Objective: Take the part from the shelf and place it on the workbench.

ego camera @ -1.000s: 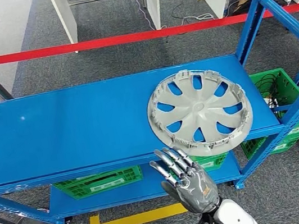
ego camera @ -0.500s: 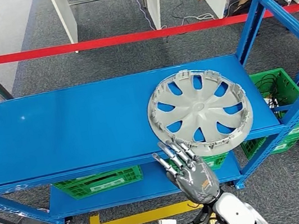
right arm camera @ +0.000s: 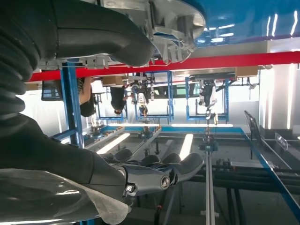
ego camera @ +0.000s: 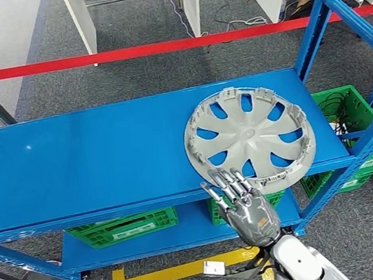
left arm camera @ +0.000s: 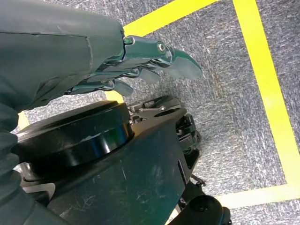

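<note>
A round grey plastic wheel cover with curved spokes (ego camera: 249, 138) lies flat on the top deck of the blue metal shelf (ego camera: 97, 161), toward the deck's right end, its near rim reaching the deck's front edge and slightly overhanging it; through the openings between the spokes the blue deck shows. The right hand (ego camera: 244, 207), dark grey with silver fingers (ego camera: 222, 184), is raised in front of the shelf's front edge with its fingers spread apart and extended, their tips over the near rim of the wheel cover; it grasps nothing, and whether the tips actually touch the rim cannot be told; in the right wrist view the right hand (right arm camera: 152, 171) shows straight fingers beneath the cover's ribbed underside (right arm camera: 169, 23), with a gap between thumb and fingers. The left hand (left arm camera: 148, 63) hangs low over grey carpet marked with yellow tape lines (left arm camera: 265, 93), its fingers loosely extended and holding nothing. Green plastic crates (ego camera: 123, 227) sit on the lower deck of the shelf; another green crate (ego camera: 353, 110) sits beyond the shelf's right end; a red barrier tape (ego camera: 133, 51) runs across behind the shelf.
</note>
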{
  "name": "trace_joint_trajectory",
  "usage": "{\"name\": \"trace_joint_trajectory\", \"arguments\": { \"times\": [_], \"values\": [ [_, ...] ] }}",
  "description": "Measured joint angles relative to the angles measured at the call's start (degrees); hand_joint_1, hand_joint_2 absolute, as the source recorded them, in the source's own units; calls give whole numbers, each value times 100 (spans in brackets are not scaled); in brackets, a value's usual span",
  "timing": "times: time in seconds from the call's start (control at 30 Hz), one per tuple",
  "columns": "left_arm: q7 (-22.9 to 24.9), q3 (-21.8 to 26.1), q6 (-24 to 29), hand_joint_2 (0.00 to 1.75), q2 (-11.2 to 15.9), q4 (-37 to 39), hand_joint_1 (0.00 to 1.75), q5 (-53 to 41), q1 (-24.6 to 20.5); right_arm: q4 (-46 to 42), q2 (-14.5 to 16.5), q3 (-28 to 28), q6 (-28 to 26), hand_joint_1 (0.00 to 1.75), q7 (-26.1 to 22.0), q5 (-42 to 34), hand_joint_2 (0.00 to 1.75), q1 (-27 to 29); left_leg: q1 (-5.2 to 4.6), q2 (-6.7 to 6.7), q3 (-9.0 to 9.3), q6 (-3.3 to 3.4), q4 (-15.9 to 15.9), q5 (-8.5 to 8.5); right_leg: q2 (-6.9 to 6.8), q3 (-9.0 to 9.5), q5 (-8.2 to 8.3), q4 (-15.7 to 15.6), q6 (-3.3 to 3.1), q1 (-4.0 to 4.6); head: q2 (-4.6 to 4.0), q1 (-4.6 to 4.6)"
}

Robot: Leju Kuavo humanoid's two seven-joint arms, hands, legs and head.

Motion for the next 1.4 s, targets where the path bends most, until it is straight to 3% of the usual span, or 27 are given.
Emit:
{"name": "trace_joint_trajectory", "arguments": {
  "times": [0.47,1.4],
  "values": [
    [-2,0,11,175,15,0,0,72,3,32,-482,13,0,0,398,56,175,190,0,-1,-1,0,0,0,0,-1,0,0,0,0,0,1],
    [-9,0,13,175,13,2,0,86,4,227,-761,-38,-1,0,609,25,175,344,0,-1,-2,0,0,0,0,0,0,0,0,0,0,0]
  ]
}}
